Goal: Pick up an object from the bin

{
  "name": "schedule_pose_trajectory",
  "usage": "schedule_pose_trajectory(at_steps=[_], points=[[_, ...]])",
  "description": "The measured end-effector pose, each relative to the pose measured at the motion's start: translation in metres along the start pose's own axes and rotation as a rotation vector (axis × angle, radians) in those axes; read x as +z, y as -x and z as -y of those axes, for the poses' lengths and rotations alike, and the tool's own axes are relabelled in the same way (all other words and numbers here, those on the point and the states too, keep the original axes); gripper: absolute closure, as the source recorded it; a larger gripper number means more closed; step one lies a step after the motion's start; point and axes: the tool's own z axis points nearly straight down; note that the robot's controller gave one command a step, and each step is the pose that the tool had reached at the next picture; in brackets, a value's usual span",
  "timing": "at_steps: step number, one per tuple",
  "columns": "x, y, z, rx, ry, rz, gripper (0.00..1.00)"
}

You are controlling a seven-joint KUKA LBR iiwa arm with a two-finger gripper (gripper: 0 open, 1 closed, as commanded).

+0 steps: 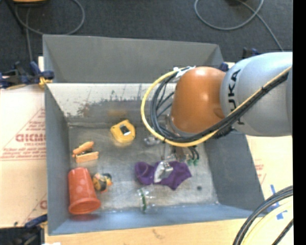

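**Hanging Over the Purple Cloth**

From my station I see the gripper [162, 171] low over a crumpled purple cloth [181, 173] on the floor of the bin [54, 152], right of centre and toward the near wall. Its tip shows over the cloth's left half. Whether it is spread or pinched together I cannot tell. A yellow tape measure [123, 132] lies farther back to the left, and an orange cup [82, 190] lies on its side in the near left corner.

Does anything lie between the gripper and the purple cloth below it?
Nothing visible does. The gripper sits directly over the purple cloth in the right half of the bin. The yellow tape measure lies apart toward the back, and a small clear piece lies apart toward the front wall.
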Motion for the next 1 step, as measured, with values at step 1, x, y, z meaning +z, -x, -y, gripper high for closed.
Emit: schedule_pose_trajectory(at_steps=[1], points=[[0.0764,-0.0102,-0.0013,-0.075,0.003,-0.011,1.00]])
